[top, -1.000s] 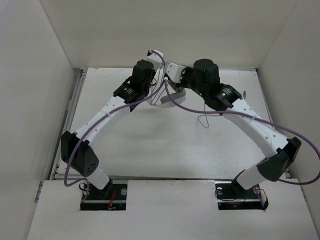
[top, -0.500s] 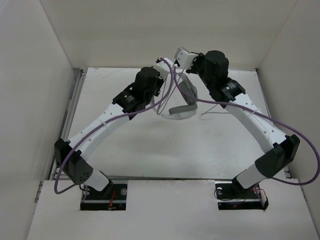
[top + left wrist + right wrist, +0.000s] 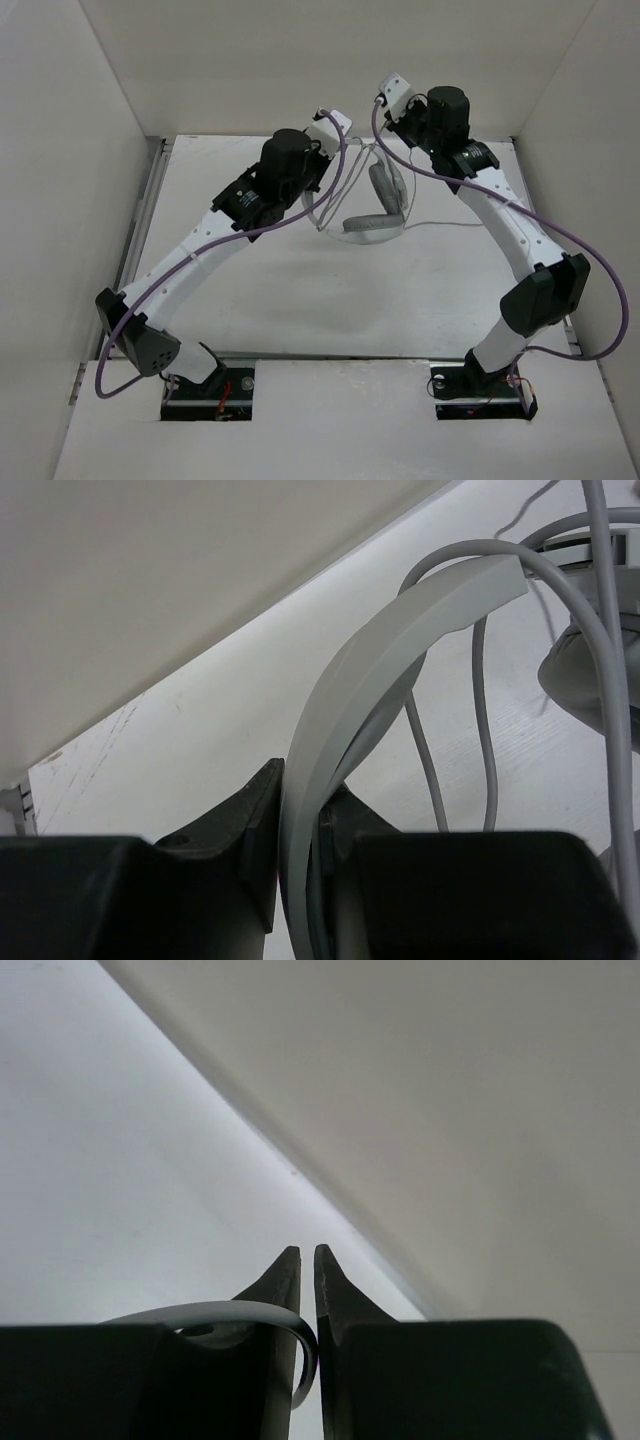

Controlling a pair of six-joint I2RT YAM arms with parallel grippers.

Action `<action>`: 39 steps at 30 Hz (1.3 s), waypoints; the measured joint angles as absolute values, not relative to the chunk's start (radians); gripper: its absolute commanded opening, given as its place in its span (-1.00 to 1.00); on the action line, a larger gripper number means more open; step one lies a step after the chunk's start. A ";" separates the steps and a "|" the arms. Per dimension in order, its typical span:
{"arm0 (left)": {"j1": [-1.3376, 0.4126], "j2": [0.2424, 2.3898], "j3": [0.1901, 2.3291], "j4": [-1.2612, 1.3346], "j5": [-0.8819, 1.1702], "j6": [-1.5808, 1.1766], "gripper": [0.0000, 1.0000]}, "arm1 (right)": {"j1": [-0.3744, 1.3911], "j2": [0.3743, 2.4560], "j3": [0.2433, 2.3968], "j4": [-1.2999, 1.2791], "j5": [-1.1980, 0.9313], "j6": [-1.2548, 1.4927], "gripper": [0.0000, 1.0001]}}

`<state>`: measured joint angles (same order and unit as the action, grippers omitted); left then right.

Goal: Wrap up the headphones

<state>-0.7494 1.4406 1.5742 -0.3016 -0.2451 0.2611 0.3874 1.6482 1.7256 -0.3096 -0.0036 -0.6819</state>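
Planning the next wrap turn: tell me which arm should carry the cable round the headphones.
Right. Its claw already pinches the thin cable, while the left claw is clamped on the headband and probably serves best as the anchor.

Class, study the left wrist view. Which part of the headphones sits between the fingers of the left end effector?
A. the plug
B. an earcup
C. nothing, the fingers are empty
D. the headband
D: the flat grey headband runs down into the gap of the left end effector, gripped on both sides, while an earcup hangs apart at the right.
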 measured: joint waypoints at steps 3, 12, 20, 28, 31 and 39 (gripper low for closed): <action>-0.761 1.441 1.631 -0.325 -0.223 0.250 -1.00 | 0.367 1.670 1.733 -0.329 -0.096 -0.587 -0.65; -0.796 1.456 1.867 -0.400 -0.139 0.193 -1.00 | 0.364 1.757 1.768 -0.337 -0.366 -0.328 -0.64; -0.767 1.526 2.053 -0.451 -0.094 0.151 -1.00 | 0.368 1.779 1.723 -0.251 -0.690 -0.009 -0.63; -0.736 1.592 2.199 -0.493 -0.087 0.150 -1.00 | 0.397 1.774 1.467 0.158 -0.944 0.506 -0.50; -0.731 1.619 2.274 -0.484 -0.083 0.145 -1.00 | 0.440 1.774 1.348 0.370 -0.978 0.718 -0.44; -0.704 1.647 2.393 -0.443 -0.088 0.115 -1.00 | 0.581 1.777 1.269 0.716 -0.988 1.046 -0.37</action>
<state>-0.7036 1.6466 2.3932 -0.4431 -0.0875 0.1154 0.5808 1.7767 1.2686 0.7158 -0.9878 1.0462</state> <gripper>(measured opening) 0.142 0.309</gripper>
